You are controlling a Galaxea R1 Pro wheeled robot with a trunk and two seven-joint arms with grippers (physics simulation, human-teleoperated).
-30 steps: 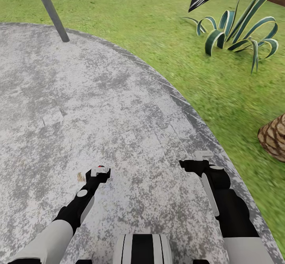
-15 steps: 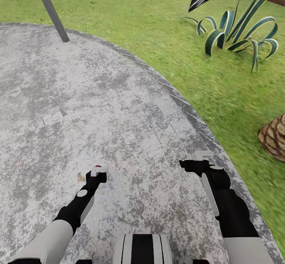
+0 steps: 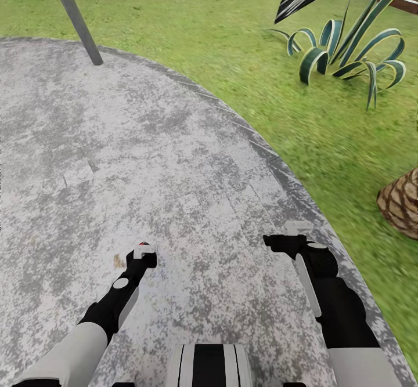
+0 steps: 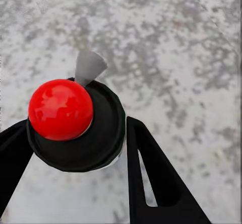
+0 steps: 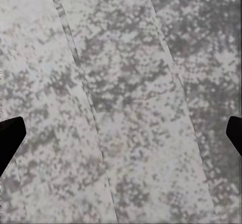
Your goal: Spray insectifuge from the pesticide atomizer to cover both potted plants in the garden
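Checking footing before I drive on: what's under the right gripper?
Under the right gripper lies grey speckled stone paving, its seams visible between the open fingers. Nothing else there.

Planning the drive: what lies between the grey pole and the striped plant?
In the head view, only the paving's curved edge and bare lawn separate the pole from the striped plant.

Left pincer (image 3: 143, 252) clamped around something, right pincer (image 3: 298, 228) spread wide
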